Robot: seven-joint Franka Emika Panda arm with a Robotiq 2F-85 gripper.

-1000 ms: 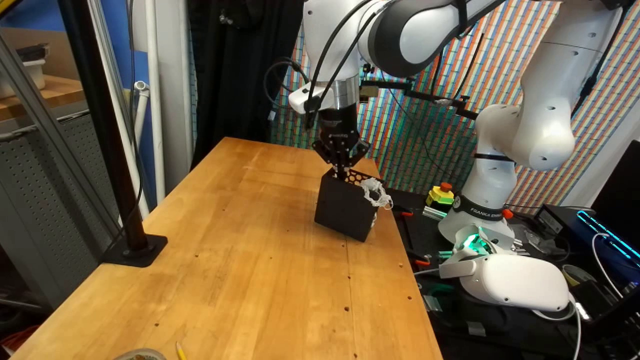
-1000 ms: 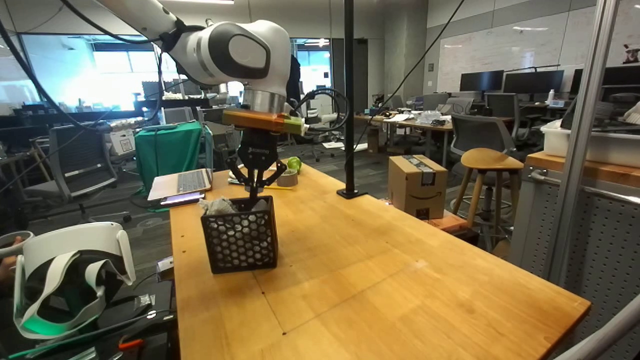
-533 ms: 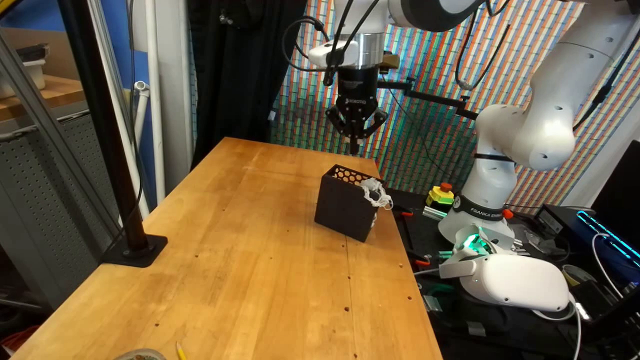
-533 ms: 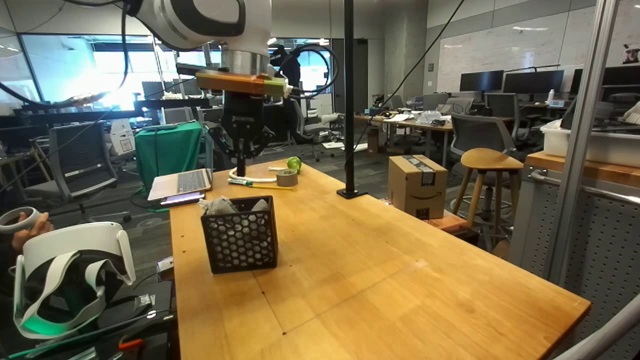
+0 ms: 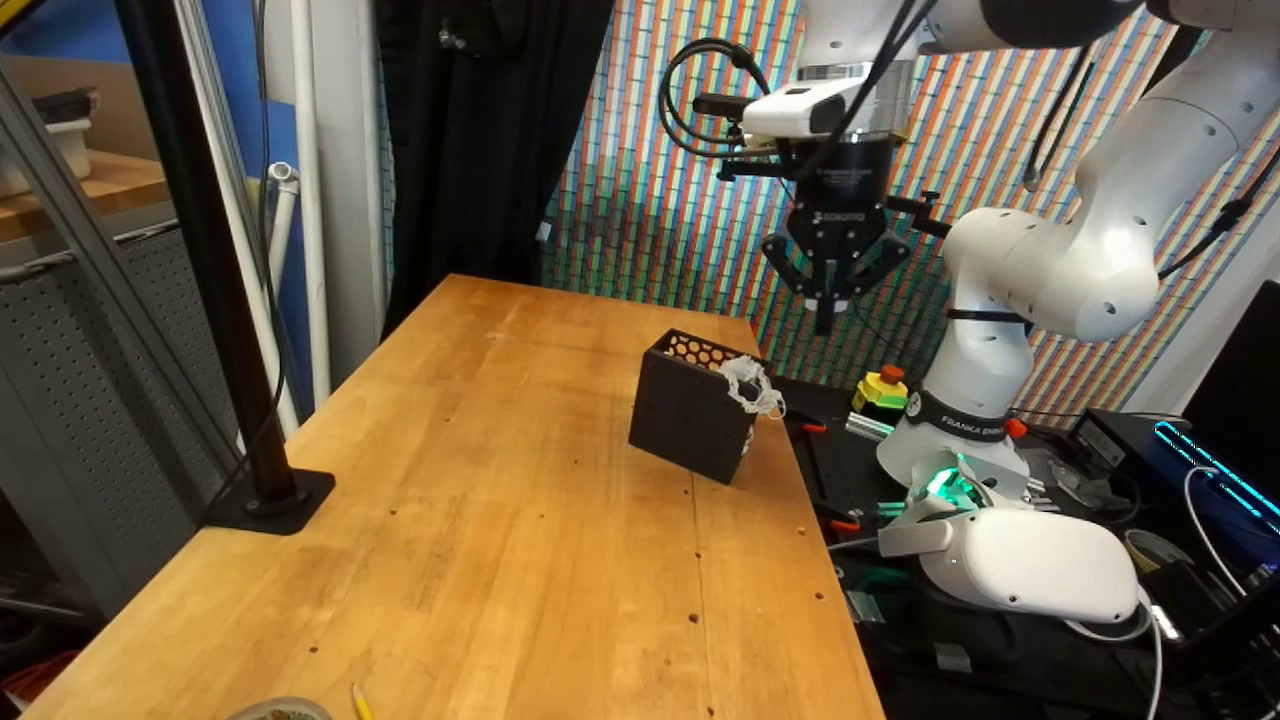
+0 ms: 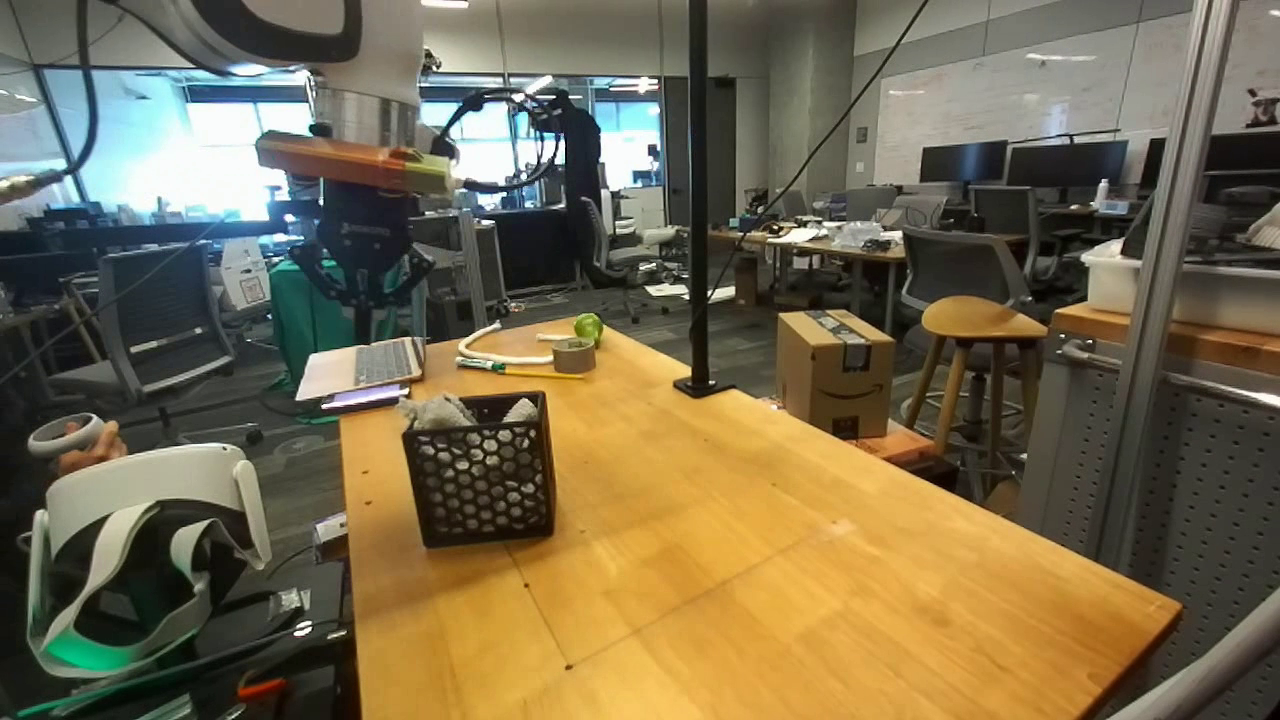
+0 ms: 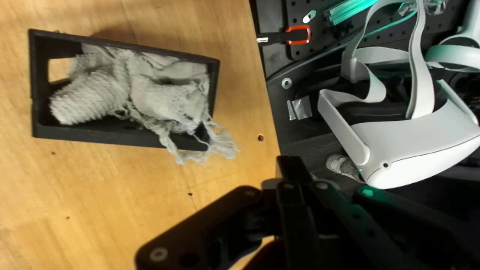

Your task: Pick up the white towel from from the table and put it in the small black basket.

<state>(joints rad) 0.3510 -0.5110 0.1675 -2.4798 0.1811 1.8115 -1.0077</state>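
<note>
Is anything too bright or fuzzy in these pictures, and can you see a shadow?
In an exterior view, the window glares white; in the wrist view, the gripper looks dark and a bit fuzzy, but the white towel has clear threads, and a brownish shadow lies on the wooden table beside the small black basket.

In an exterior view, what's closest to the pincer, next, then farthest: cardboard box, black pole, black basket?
1. Black basket: on the table, lower than the pincer.
2. Black pole: at the table's opposite edge.
3. Cardboard box: off the table, beyond the pole.
</note>
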